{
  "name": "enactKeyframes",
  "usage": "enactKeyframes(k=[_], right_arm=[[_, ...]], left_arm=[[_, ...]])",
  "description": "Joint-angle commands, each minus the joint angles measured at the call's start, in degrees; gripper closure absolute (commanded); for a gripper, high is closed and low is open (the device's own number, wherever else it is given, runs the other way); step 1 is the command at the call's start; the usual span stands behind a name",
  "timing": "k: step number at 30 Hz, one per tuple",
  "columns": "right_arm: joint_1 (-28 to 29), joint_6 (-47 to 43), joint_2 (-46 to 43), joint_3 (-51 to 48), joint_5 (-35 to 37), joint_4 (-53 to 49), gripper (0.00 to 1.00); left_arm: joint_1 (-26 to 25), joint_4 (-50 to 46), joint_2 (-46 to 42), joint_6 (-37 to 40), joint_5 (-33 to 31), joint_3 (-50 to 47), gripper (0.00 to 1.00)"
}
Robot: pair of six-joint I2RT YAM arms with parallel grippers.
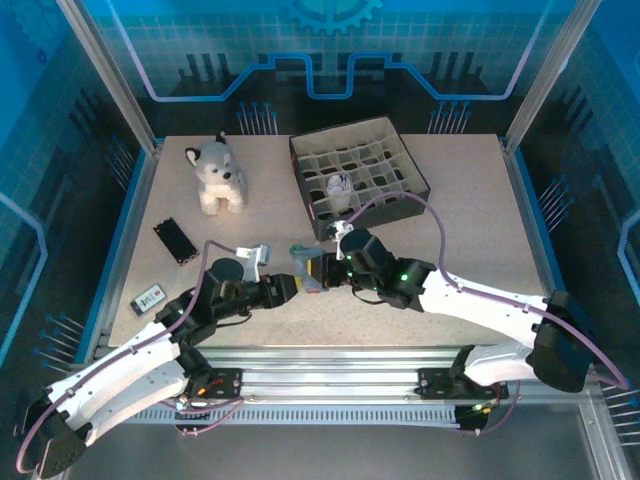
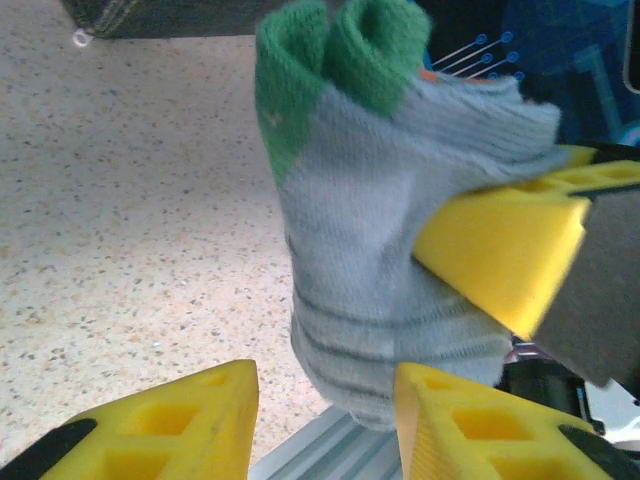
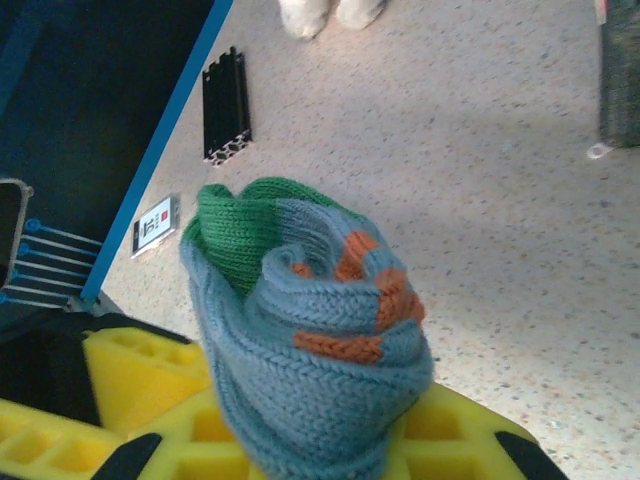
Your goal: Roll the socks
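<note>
A grey-blue sock (image 3: pixel 310 340) with green toe and orange-red marks is wound into a tight roll. It is held well above the tabletop at the middle of the table (image 1: pixel 304 262). My right gripper (image 3: pixel 330 435) is shut on the sock roll, one yellow finger (image 2: pixel 500 250) pressing into its side. My left gripper (image 2: pixel 325 390) is part open right beside the roll. The roll's lower end (image 2: pixel 370 330) hangs between the left fingers, against the right-hand one (image 2: pixel 470 430). A small white bundle (image 1: pixel 340 184) lies in one box compartment; I cannot tell whether it is the white sock.
A dark divided organizer box (image 1: pixel 385 135) stands at the back right of the table. A plush husky (image 1: pixel 218 178) sits at the back left. A black bar (image 1: pixel 174 240) and a small white card (image 1: pixel 148 298) lie near the left edge.
</note>
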Motion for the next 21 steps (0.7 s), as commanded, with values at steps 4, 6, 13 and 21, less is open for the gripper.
enactKeyframes(k=[4, 6, 13, 21], right_arm=[[-3.8, -0.6, -4.5, -3.5, 0.4, -0.7, 1.00], [-5.6, -2.7, -5.0, -2.5, 0.5, -2.9, 1.00], [-16.9, -12.2, -2.4, 4.8, -2.8, -6.5, 1.00], [-27.7, -20.6, 13.0, 19.6, -9.3, -3.1, 1.00]], left_arm=[[2.7, 1.4, -0.6, 1.2, 4.3, 2.7, 0.60], [3.2, 1.2, 0.2, 1.6, 4.6, 3.3, 0.60], [5.5, -1.2, 11.0, 6.0, 6.6, 11.7, 0.60], [10.7, -5.5, 32.7, 5.6, 7.8, 28.2, 0.62]])
